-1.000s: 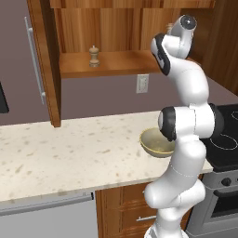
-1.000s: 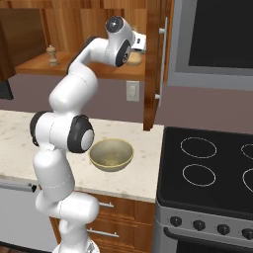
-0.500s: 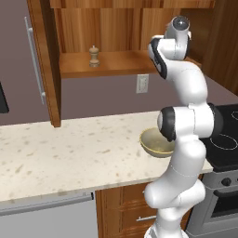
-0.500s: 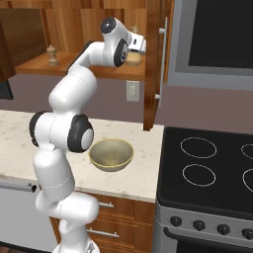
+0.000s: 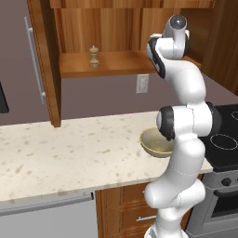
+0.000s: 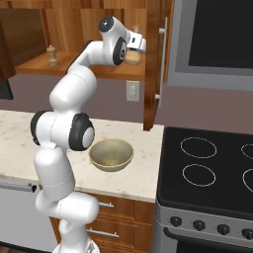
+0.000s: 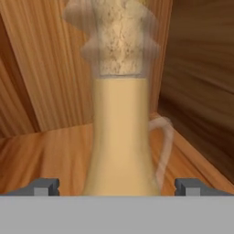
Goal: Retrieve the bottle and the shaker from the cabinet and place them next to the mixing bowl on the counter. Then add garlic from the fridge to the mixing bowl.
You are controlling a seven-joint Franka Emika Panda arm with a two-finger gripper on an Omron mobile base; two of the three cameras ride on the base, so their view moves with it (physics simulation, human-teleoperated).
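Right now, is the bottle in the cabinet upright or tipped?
Upright. The bottle stands on the wooden shelf, cork on top, between the open fingers.

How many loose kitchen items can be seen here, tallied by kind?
Bottle, standing on the cabinet shelf between the open jaws: 1
Shaker, on the cabinet shelf: 1
Mixing bowl, on the counter: 1
Total: 3

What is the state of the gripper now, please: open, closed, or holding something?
Gripper: open, holding nothing; its fingertips stand wide on either side of the bottle in the cabinet.
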